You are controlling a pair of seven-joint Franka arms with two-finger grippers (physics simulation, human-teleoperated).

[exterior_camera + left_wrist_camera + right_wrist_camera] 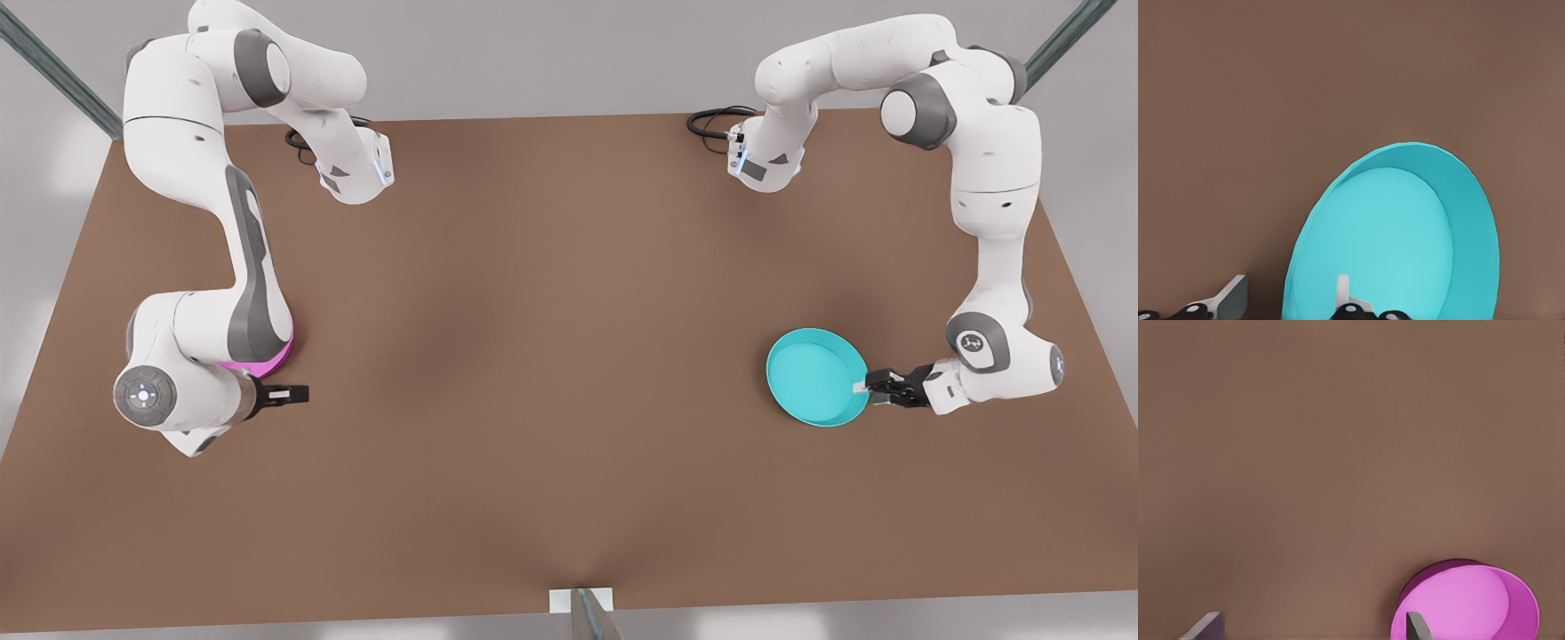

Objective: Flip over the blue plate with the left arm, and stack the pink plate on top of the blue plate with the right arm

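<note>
The blue plate (813,373) lies open side up on the table at the front view's right. My left gripper (864,387) is at its rim, open, one finger inside the dish and the other outside, with the rim between them. In the left wrist view the blue plate (1405,240) rises just ahead of the left gripper (1287,301). The pink plate (267,363) sits at the front view's left, mostly hidden under the right arm. My right gripper (298,393) hangs open beside it. In the right wrist view the pink plate (1471,603) is by one finger of the right gripper (1310,630).
The brown table (551,356) stretches wide between the two plates. Both arm bases and black cables (711,120) stand at the far edge. A small white bracket (580,601) sits at the near edge.
</note>
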